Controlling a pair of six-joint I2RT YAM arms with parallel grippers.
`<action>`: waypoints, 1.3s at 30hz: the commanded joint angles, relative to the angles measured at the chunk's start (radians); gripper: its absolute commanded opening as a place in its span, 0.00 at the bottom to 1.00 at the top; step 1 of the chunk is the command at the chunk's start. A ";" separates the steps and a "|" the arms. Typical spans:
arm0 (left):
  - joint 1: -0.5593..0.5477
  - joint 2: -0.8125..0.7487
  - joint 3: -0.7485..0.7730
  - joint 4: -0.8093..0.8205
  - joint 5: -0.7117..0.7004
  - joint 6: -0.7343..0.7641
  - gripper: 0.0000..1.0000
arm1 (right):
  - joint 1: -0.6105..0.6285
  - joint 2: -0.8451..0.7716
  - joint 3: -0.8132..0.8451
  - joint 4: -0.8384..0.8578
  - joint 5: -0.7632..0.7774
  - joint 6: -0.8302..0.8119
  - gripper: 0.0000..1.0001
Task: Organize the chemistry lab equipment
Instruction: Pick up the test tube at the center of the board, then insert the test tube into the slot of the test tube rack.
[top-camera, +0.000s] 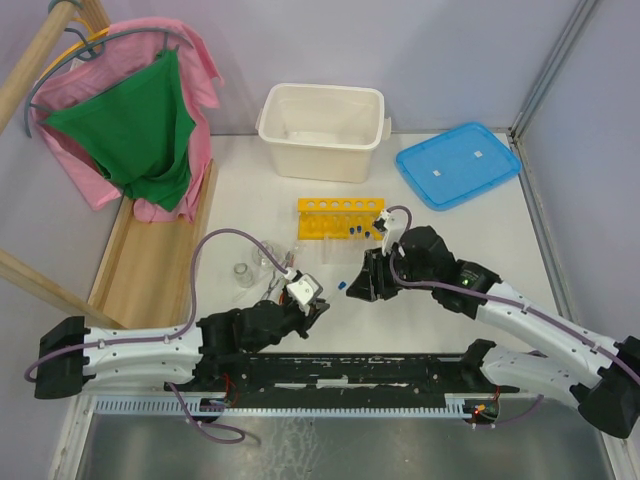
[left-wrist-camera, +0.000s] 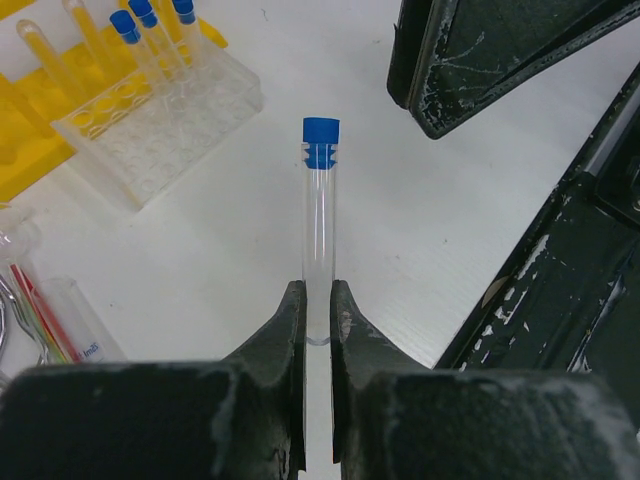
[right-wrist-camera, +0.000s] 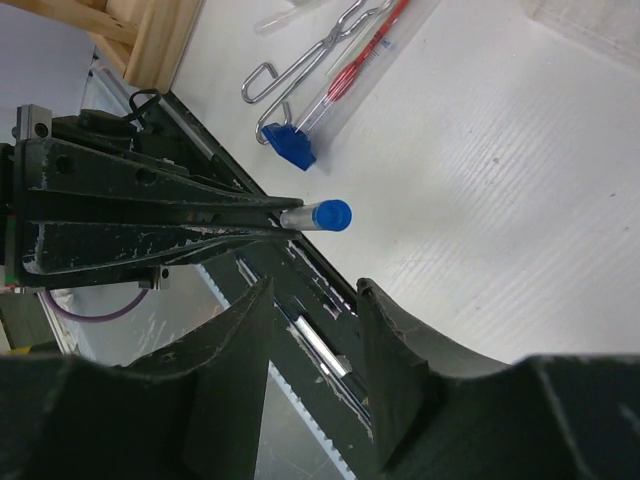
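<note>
Near the yellow rack (top-camera: 340, 218), the left gripper (left-wrist-camera: 318, 305) clamps the base of a clear tube (left-wrist-camera: 320, 215) (blue cap (left-wrist-camera: 321, 130) outward), just ahead of the right gripper's (right-wrist-camera: 312, 300) spread, empty jaws.

A large white tub (top-camera: 320, 160) stands at the far side of the table (top-camera: 500, 250). Just right of the tub lies a flat blue lid (top-camera: 458, 163). Left of the tub, a green cloth (top-camera: 135, 130) and a pink cloth (top-camera: 203, 62) hang above a wooden trough (top-camera: 150, 268).
</note>
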 joint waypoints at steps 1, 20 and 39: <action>-0.011 -0.026 -0.003 0.059 -0.047 0.048 0.03 | -0.002 0.030 0.066 0.066 -0.044 -0.003 0.47; -0.035 -0.043 0.006 0.065 -0.044 0.052 0.03 | -0.005 0.109 0.104 0.090 -0.052 -0.030 0.46; -0.049 -0.054 0.014 0.061 -0.070 0.052 0.03 | -0.008 0.152 0.094 0.135 -0.100 -0.015 0.32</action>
